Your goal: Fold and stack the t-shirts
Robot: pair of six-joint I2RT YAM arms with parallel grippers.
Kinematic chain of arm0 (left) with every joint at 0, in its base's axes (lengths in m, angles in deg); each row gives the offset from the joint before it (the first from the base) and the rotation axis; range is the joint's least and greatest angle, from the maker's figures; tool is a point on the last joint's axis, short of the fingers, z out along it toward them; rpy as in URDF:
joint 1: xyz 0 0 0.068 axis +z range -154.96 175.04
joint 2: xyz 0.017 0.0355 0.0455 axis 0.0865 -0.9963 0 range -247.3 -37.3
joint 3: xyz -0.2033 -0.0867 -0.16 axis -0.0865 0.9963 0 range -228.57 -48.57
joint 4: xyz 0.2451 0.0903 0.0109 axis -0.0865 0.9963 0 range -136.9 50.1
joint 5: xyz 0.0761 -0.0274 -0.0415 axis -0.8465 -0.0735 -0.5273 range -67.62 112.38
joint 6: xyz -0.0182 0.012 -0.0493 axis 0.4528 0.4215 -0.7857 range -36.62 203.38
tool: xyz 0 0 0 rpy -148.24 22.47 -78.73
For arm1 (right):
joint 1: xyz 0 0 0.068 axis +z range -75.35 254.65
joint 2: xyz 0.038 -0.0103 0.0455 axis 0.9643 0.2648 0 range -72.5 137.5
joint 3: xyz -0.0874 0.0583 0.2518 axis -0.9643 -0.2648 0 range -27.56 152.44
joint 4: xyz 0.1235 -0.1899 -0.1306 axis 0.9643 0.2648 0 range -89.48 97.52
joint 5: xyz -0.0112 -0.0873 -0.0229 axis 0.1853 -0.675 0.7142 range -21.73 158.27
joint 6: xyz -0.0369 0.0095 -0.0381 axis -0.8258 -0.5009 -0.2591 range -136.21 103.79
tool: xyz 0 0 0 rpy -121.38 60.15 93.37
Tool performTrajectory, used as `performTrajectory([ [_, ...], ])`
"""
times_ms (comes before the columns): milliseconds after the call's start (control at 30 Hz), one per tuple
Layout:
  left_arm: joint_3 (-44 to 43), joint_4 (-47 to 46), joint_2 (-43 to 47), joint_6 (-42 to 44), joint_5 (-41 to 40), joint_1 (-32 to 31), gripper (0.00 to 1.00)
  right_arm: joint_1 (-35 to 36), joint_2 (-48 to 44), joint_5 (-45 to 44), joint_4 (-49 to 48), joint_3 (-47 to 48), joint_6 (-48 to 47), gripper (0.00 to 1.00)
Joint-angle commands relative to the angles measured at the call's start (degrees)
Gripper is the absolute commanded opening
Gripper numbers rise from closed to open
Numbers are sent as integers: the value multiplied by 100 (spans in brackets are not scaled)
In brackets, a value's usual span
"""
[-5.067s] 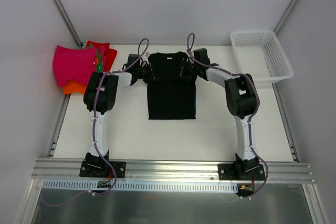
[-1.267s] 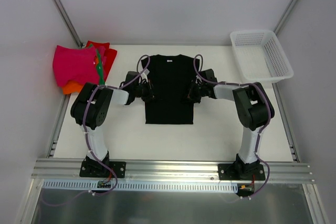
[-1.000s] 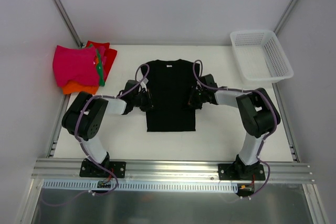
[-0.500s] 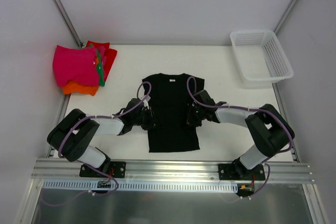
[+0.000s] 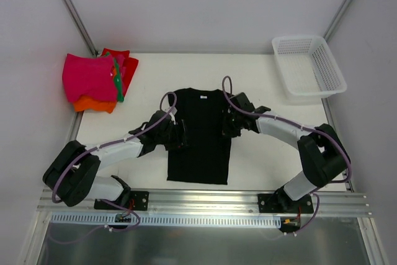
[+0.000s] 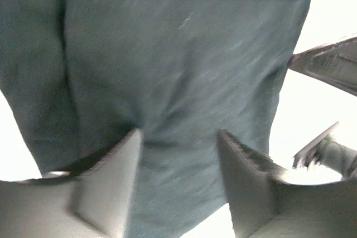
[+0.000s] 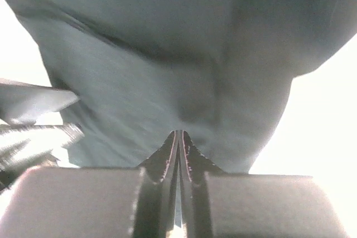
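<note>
The black t-shirt (image 5: 200, 144) is lying flat on the white surface (image 5: 273, 159), midway between the two arms. Its collar is pointing to the far side, with the small white label (image 5: 203, 98) showing, and its hem is near the front rail.

The left tool (image 5: 180, 138) is sitting at the shirt's left edge. In the left wrist view its fingers (image 6: 117, 171) are standing apart, with dark cloth spreading just beyond them.

The right tool (image 5: 227, 126) is sitting at the shirt's right edge with its fingers (image 7: 166, 157) pressed together. The cloth is lying smooth at the tips, so it seems to be pinching no fold, though the blur is leaving that unsure.

The folded shirts are resting in the far left corner: a magenta-pink shirt (image 5: 87, 76) over an orange shirt (image 5: 93, 104), a red shirt (image 5: 126, 61) behind, and a green shirt (image 5: 116, 82) edging between them. A white mesh basket (image 5: 308, 66) is sitting at the far right corner.
</note>
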Motion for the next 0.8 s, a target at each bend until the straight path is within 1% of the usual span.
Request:
performTrajectory([
  [0, -656, 821, 552, 525, -539, -16, 66, -234, -15, 51, 306, 791, -478, 7],
  [33, -875, 935, 614, 561, -556, -16, 75, -331, -6, 105, 332, 897, -487, 14],
  [100, -1052, 936, 755, 614, -565, -7, 83, -402, -24, 350, 332, 1099, -549, 23],
  [133, -1201, 936, 773, 710, -591, 10, 89, -454, -41, 412, 323, 1161, -566, 32],
  [200, -1316, 936, 642, 894, -627, 133, 93, -525, -68, 465, 323, 1310, -593, 40],
  [233, -1421, 936, 537, 956, -514, 247, 94, -655, -59, 474, 315, 1354, -602, 50],
  [267, -1457, 832, 397, 1035, -269, 666, 96, -735, -7, 518, 306, 1416, -610, 52],
  [300, -1492, 666, 38, 1114, 116, 948, 95, -814, 63, 536, 306, 1469, -611, 53],
  [333, -1545, 481, -148, 1115, 503, 1221, 95, -998, 151, 553, 306, 1591, -611, 57],
  [367, -1580, 314, -341, 1141, 942, 1450, 95, -1087, 378, 579, 314, 1662, -619, 58],
  [400, -1659, 130, -709, 1315, 1042, 1756, 95, -1166, 502, 554, 314, 1723, -628, 59],
  [433, -1834, 76, -895, 1369, 1104, 1873, 95, -1314, 634, 545, 314, 1820, -646, 61],
  [467, -1914, 14, -1106, 1413, 1400, 1987, 95, -1386, 888, 518, 314, 1873, -646, 62],
  [500, -2001, -239, -1560, 1457, 1638, 2214, 94, -1456, 1012, 527, 314, 1934, -663, 63],
  [567, -2221, -530, -2028, 1414, 2017, 2444, 94, -1649, 1258, 545, 306, 2127, -681, 64],
  [600, -2431, -810, -2518, 1379, 2558, 2645, 92, -1720, 1486, 605, 306, 2198, -690, 65],
  [667, -2573, -1075, -3056, 1256, 3044, 2822, 91, -1939, 1802, 772, 297, 2382, -699, 66],
  [767, -2740, -1418, -3287, 1247, 3292, 3051, 89, -2186, 1980, 949, 174, 2454, -690, 66],
])
